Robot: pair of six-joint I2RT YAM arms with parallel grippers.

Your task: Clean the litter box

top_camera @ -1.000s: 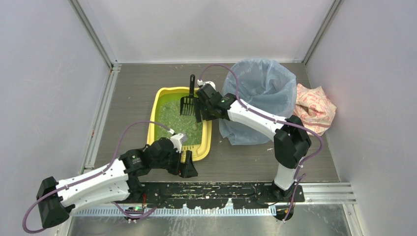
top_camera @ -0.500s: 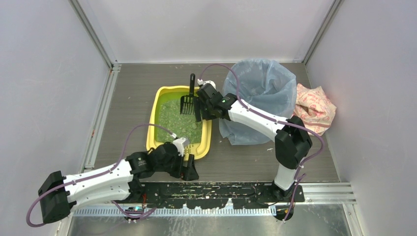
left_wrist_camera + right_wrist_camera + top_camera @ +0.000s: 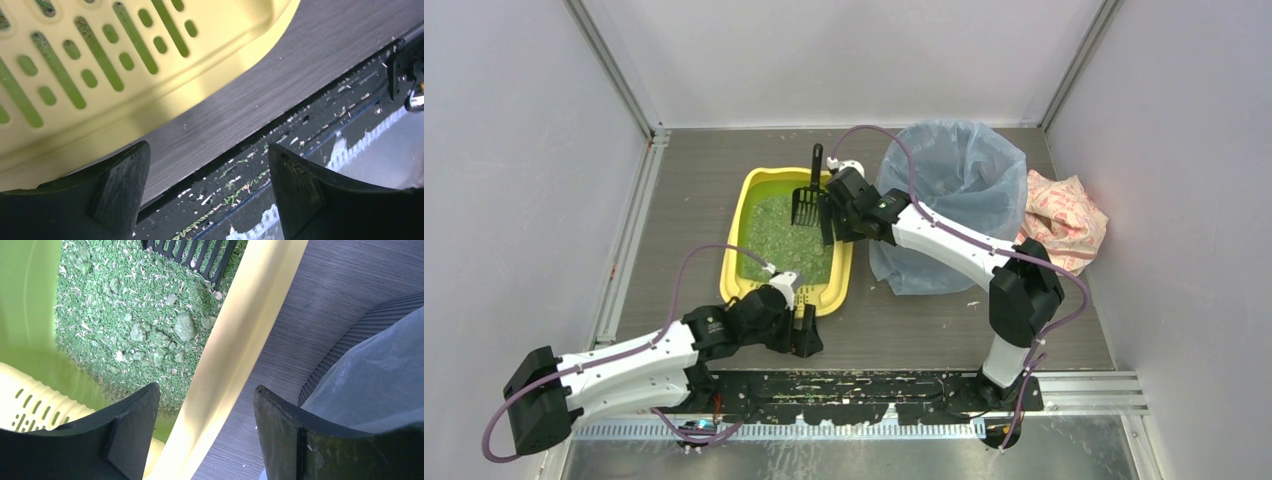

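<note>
1. Overview from the top camera: the litter box (image 3: 736, 290) sits on the table (image 3: 694, 180), full of green litter (image 3: 779, 245). A black scoop (image 3: 805, 205) stands in its far end, handle reaching past the far rim. Just to the right is a bin (image 3: 959, 190) lined with a blue bag (image 3: 914, 260); what lies inside I cannot make out. A pink patterned cloth (image 3: 1064, 220) lies beside the bin, by the right wall. The left gripper (image 3: 804, 332) is at the box's near right corner. The right gripper (image 3: 828, 218) is over the right rim, next to the scoop. From up here neither pair of jaws can be read.
2. Left wrist now: jaws wide apart, nothing between them. Ahead is the box's yellow corner and its slotted grate (image 3: 100, 55), green showing through the slots, far clearer than from above. Next comes bare table, then the black base plate (image 3: 310, 130), strewn with stray bits. The frame's top and left edges cut the box off.
3. Right wrist: jaws apart here too, gripping nothing. The box's right rim runs under the gap; whether the gripper touches it I cannot tell. Left of the rim, pale clumps (image 3: 184, 326) sit in the litter, only faint specks from overhead. The scoop is cut off at the top edge, and the bag fills the right.
</note>
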